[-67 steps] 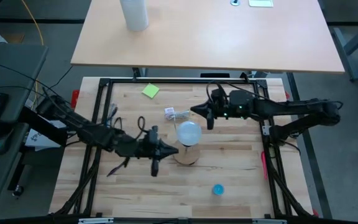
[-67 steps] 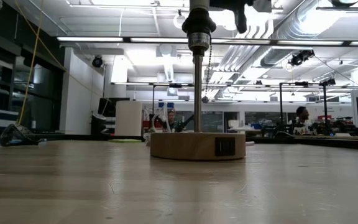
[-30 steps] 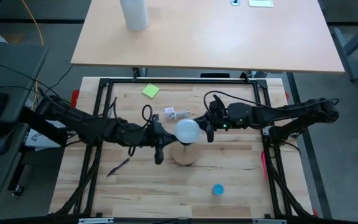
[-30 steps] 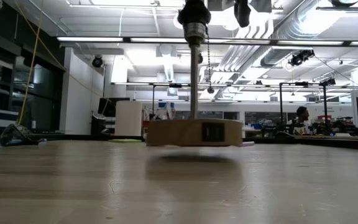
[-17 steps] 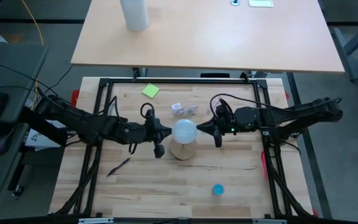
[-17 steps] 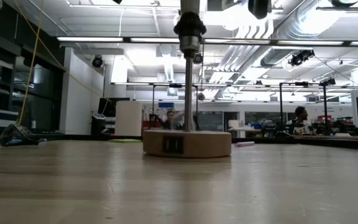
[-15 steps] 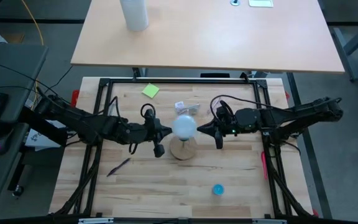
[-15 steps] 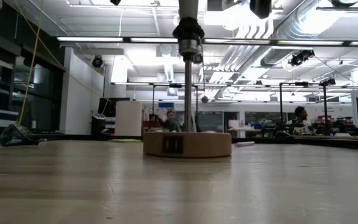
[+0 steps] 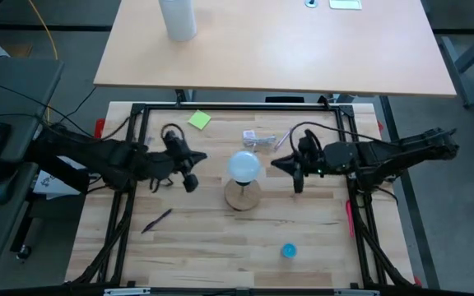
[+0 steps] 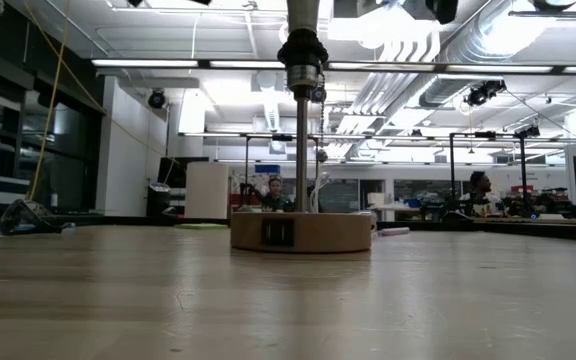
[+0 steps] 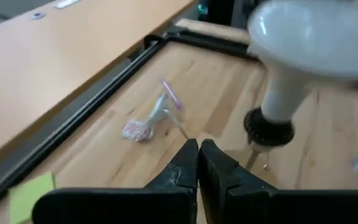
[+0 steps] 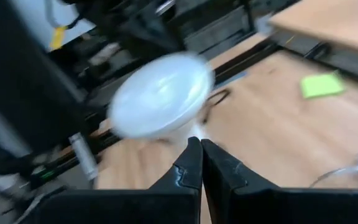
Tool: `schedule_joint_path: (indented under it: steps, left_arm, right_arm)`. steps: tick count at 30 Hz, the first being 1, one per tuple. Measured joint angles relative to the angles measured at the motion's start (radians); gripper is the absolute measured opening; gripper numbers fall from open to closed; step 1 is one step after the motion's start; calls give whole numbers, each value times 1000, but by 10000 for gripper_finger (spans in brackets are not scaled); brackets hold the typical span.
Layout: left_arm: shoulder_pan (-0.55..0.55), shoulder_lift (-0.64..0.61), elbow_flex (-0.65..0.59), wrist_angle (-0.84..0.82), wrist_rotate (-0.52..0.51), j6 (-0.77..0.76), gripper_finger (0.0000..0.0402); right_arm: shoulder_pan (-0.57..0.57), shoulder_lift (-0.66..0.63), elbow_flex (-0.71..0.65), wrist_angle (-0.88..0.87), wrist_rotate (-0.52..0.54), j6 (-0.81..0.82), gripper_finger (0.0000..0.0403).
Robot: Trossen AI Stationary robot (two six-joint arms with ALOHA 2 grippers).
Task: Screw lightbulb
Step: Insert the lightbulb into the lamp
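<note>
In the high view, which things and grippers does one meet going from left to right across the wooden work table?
Left gripper, shut → white frosted lightbulb on its round wooden disc base → right gripper, shut → small blue object.

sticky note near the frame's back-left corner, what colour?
Yellow-green; the sticky note shows best in the high view.

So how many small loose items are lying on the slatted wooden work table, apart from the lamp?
At least 5: a green sticky note near the back-left, a crinkled clear wrapper behind the white frosted lightbulb, a pink-purple pen beside the wrapper, a dark pen front-left, a small blue cap at the front. Arms may hide more.
</note>
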Motion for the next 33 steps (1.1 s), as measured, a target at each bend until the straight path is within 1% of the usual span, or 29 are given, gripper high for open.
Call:
schedule_joint_path:
  steps: [2,4,7,9,11,13,16,19,23,27,33]
  left_arm:
    - [-20,-23,-15,37,-7,-38,0]
    - [-51,-25,-24,109,-6,-45,0]
    - [-107,9,-35,238,-5,8,0]
    - [-146,55,-35,314,-4,59,0]
    - [-170,107,-37,394,4,77,0]
    - [-177,150,-37,488,28,87,0]
    - [-168,206,-36,637,48,123,0]
    - [-139,250,-37,739,65,155,0]
    - [-93,275,-36,787,147,142,0]
    - [-71,280,-37,786,159,129,0]
    - [-46,278,-37,791,161,137,0]
  right_arm:
    - [-41,5,0,22,4,-24,0]
    - [-90,18,0,60,-19,-34,0]
    - [-161,56,0,149,-98,-71,0]
    - [-203,88,0,227,-152,-83,0]
    - [-238,122,0,285,-208,-92,0]
    - [-266,157,0,336,-256,-99,0]
    - [-295,199,0,388,-300,-100,0]
    - [-321,235,0,411,-335,-100,0]
    - [-333,265,0,429,-352,-100,0]
    - [-328,272,0,443,-360,-94,0]
    - [-285,270,0,453,-365,-90,0]
